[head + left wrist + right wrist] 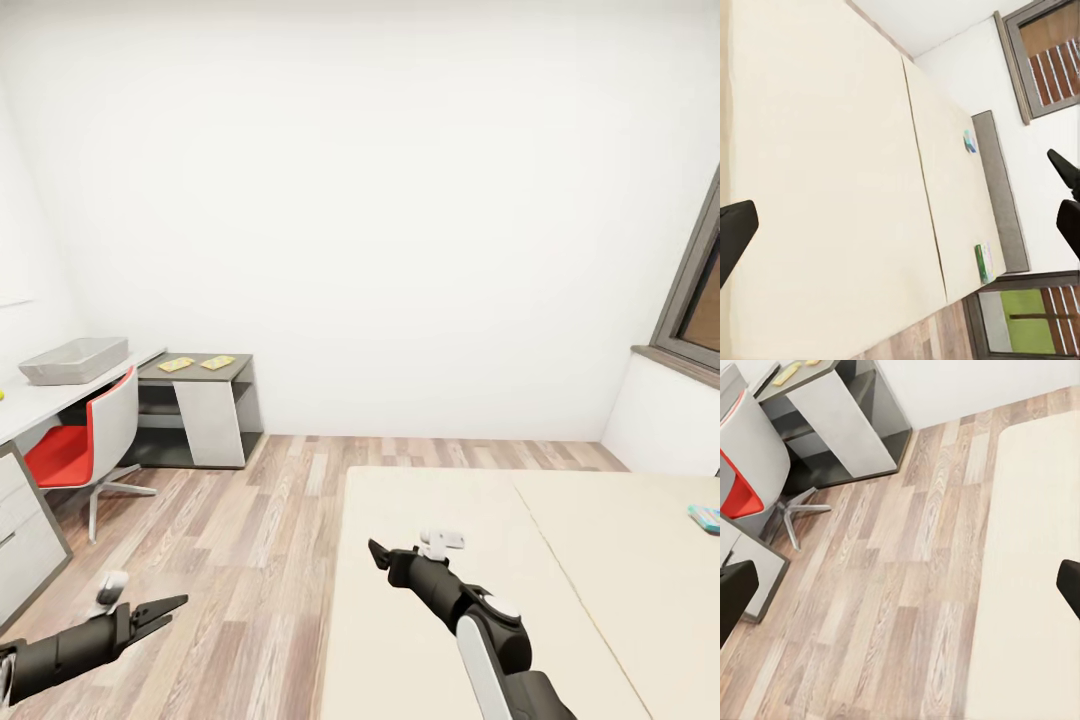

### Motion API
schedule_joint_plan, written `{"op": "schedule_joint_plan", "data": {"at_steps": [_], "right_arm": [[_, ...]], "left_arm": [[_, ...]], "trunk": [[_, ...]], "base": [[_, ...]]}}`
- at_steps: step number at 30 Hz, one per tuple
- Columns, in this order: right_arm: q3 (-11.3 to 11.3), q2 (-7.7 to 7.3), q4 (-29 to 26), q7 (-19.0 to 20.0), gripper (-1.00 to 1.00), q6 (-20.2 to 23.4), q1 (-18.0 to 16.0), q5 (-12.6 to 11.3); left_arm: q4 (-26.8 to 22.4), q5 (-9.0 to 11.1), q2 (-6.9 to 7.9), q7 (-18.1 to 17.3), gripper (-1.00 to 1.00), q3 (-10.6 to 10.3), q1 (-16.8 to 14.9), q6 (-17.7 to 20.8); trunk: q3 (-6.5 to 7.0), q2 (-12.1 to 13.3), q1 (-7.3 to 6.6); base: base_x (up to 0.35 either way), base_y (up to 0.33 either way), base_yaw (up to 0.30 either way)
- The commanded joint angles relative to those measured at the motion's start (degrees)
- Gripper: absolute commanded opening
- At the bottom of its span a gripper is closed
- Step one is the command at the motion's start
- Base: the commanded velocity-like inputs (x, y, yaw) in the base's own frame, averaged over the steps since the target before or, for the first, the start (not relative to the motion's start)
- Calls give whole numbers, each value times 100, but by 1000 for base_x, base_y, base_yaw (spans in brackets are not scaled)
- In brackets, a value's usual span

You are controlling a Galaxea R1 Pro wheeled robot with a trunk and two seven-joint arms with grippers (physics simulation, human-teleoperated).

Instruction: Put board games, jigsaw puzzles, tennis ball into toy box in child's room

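The grey toy box (72, 360) sits on the pale table (45, 398) at the far left. A speck of yellow at the frame edge is the tennis ball (2, 396). Two flat yellow boards (176, 364) (217, 362), jigsaw puzzles by their look, lie on the lower dark grey cabinet. The bed (520, 570) fills the lower right, with a blue board game (706, 517) near its far side. The left wrist view shows the blue board game (970, 141) and a white-and-green board game (984, 262) by the headboard. My left gripper (172, 610) (900, 217) hangs open over the floor. My right gripper (376, 553) (900, 592) is open above the bed's corner.
A red-and-white swivel chair (85, 440) stands at the table, beside a drawer unit (20, 520). Wood floor (250, 520) runs between table and bed. A window (700, 300) is set in the right wall. The grey headboard (1001, 195) runs along the wall.
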Motion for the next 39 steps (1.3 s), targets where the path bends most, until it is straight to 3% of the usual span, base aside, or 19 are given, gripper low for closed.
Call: {"op": "schedule_joint_plan", "data": {"at_steps": [1,11,39], "right_arm": [[18,2,29,19,100,-5,-35,4],[18,2,83,16,100,-127,-50,-27],[18,2,91,13,100,-167,-55,-76]], "left_arm": [[-8,5,-33,-7,100,-12,-11,26],[-8,1,-276,6,100,-12,-11,-18],[-8,-2,-298,11,100,-12,-11,-18]], "trunk": [[-3,-5,2],[-3,-5,2],[9,-5,2]], "base": [[0,0,0],[0,0,0],[0,0,-25]]}}
